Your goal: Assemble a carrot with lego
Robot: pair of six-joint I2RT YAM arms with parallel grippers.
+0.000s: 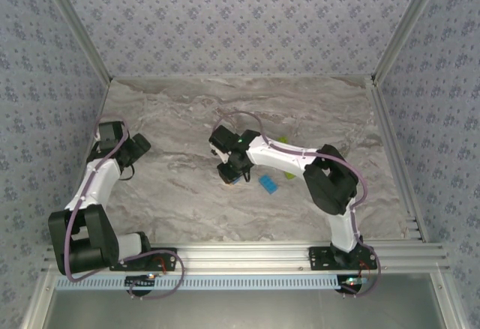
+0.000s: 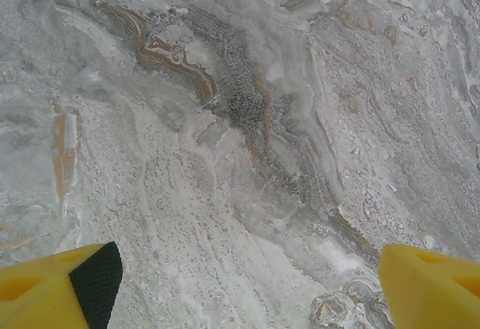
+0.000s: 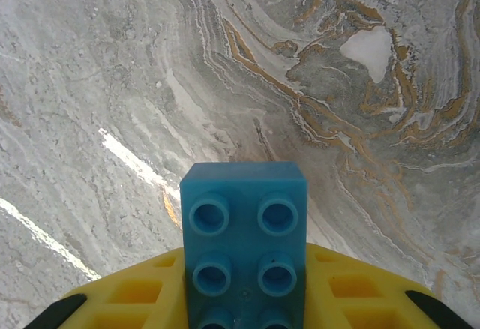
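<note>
The grey-and-white marbled bench (image 1: 187, 209) spans the top view, with patterned walls (image 1: 240, 22) on three sides. The right arm (image 1: 300, 157) reaches from its base at the near edge toward the middle of the bench. The left arm (image 1: 97, 183) is folded back on the left side.

The left claw (image 2: 247, 269) hangs over bare marble with its yellow fingers (image 2: 427, 284) wide apart and nothing between them. The right claw (image 1: 231, 173) sits near the bench centre, clamped on a blue brick (image 3: 244, 224). Its wrist camera shows the brick standing out past the yellow fingers (image 3: 135, 295). The studded face is turned toward the lens, with round hollow studs two across and at least three rows deep.

A second blue brick (image 1: 268, 185) lies loose on the bench just right of that claw, set at a slant. A lime-green brick (image 1: 283, 142) shows on the far side of the right forearm. Another lime-green piece (image 1: 289, 174) peeks out at the forearm's near side, mostly hidden by it. The bricks seen are separate, none joined to another.
</note>
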